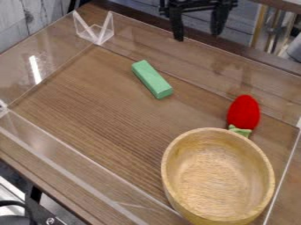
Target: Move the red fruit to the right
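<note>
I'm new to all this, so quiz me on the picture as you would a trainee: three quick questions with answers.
1. True or false: the red fruit lies inside the wooden bowl.
2. Multiple choice: what shape is the green thing? A) a ball B) a rectangular block C) a ring
3. Fill in the blank: the fruit's leafy cap points toward the ____.

Key: 1. false; 2. B; 3. bowl

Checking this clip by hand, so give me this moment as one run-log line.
gripper: open, holding nothing | red fruit: on table, above bowl in view | green block: on table
</note>
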